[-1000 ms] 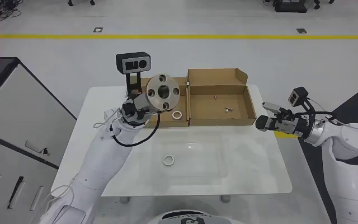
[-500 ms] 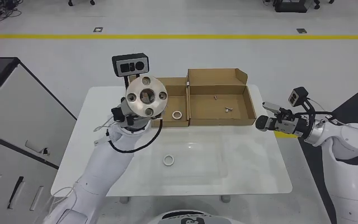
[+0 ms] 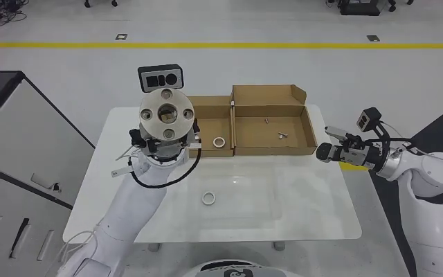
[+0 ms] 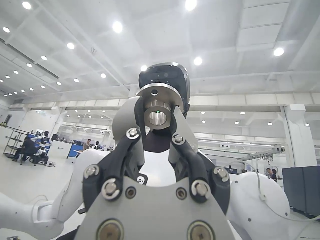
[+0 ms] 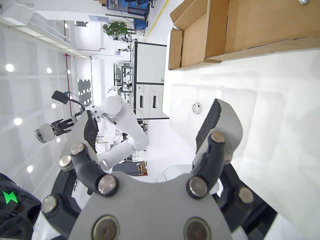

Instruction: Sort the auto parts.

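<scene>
my left jaws are shut on the hub of the flange (image 3: 166,114), one of my fingers (image 4: 138,116) on each side of the hub. the arm is raised over the desk (image 3: 325,208) on its left side, wrist turned so the jaws point up. the holed disc faces my head, i judge so it can be looked over before i choose where it goes. it hangs over the left end of the small box (image 3: 214,114) and overlaps its far left corner from above. a boxed ring (image 3: 219,142) lies in that box, so rings seem to belong there. a loose ring (image 3: 208,199) lies on a shallow clear tray (image 3: 304,208) at mid desk, apart from both boxes and not yet sorted. the big box (image 3: 256,135) stands touching the small one on its right and has three small metal parts on its floor. my right jaws are wide open and hold nothing. that arm lies low and level at the desk's right edge, just beside the big box's near right corner. it points in toward the tray, well placed for the loose ring.
</scene>
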{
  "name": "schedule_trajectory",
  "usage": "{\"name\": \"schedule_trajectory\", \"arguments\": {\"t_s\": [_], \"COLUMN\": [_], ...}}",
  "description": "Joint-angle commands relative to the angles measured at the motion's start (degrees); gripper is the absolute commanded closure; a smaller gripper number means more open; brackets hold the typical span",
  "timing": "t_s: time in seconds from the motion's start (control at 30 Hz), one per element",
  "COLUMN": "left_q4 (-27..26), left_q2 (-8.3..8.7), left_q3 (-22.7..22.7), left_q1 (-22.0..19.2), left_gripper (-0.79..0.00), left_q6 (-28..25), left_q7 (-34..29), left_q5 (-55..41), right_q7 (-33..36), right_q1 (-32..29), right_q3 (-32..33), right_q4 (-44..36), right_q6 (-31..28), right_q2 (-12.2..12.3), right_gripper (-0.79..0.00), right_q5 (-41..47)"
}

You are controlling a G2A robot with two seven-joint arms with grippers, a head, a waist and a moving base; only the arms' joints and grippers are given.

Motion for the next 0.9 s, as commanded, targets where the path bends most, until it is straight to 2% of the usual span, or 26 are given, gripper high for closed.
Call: {"name": "schedule_trajectory", "arguments": {"t_s": [0.0, 0.13, 0.3, 0.6, 0.87], "left_q4": [0.0, -0.3, 0.76, 3.99, 3.97], "left_q2": [0.0, 0.02, 0.25, 1.59, 3.14], "left_q3": [0.0, -0.2, -1.33, -5.6, -9.56], "left_q1": [0.0, 0.18, 0.99, 2.08, 2.46], "left_gripper": [0.0, 0.0, 0.0, 0.0, 0.0], "left_q6": [0.0, 0.59, 4.08, 13.25, 20.2], "left_q7": [0.0, 0.72, 2.62, 6.29, 8.05], "left_q5": [0.0, 1.06, 9.39, 30.31, 51.09], "right_q7": [0.0, 0.0, 0.0, 0.0, 0.0], "right_q1": [0.0, 0.0, 0.0, 0.0, 0.0], "right_q3": [0.0, 0.0, 0.0, 0.0, 0.0], "right_q4": [0.0, 0.0, 0.0, 0.0, 0.0], "right_q6": [0.0, 0.0, 0.0, 0.0, 0.0], "right_q2": [0.0, 0.0, 0.0, 0.0, 0.0], "right_gripper": [-0.785, -0.785, -0.785, -0.785, -0.785], "right_q5": [0.0, 0.0, 0.0, 0.0, 0.0]}}
